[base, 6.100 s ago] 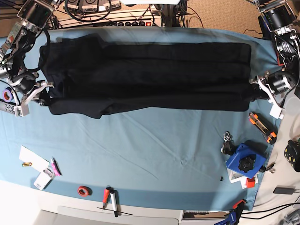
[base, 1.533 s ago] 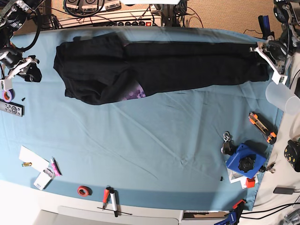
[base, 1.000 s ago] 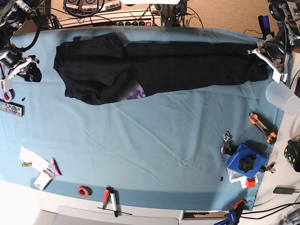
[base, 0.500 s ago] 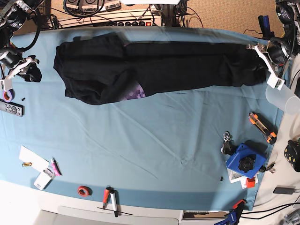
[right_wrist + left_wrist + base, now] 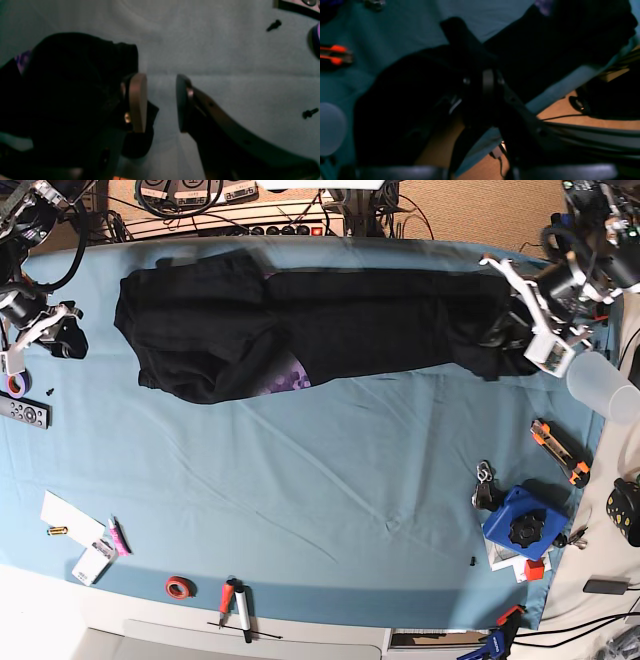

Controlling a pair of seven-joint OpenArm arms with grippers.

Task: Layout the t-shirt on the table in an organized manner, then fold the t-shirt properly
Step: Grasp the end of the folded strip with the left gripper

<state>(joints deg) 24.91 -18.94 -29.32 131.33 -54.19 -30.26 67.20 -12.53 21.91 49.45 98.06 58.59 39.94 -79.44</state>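
Left gripper (image 5: 500,330) is pinched on the end of the t-shirt (image 5: 330,320); in the left wrist view the black cloth bunches right around its jaws. Right gripper (image 5: 160,102) stands spread with nothing between the jaws, bare table (image 5: 330,480) under it.

The shirt lies as one long, narrow, rumpled band along the far side of the table. One end is in the left gripper; the other end lies loose, off to the side of the right gripper's jaws and not touching them. A patch of purple print (image 5: 288,375) shows at the near edge around the middle of the band.

Risks, as I judge them:
- One-sided pull: only one end is held, so hauling it will drag or bunch the band rather than flatten it.
- The held end sits near the table's far edge, so cloth could slide off there.
- A thin pinch on bunched layers may slip, or take only one layer.
- The right gripper closing from here would catch nothing.

Count: one shirt, two grippers, one table.
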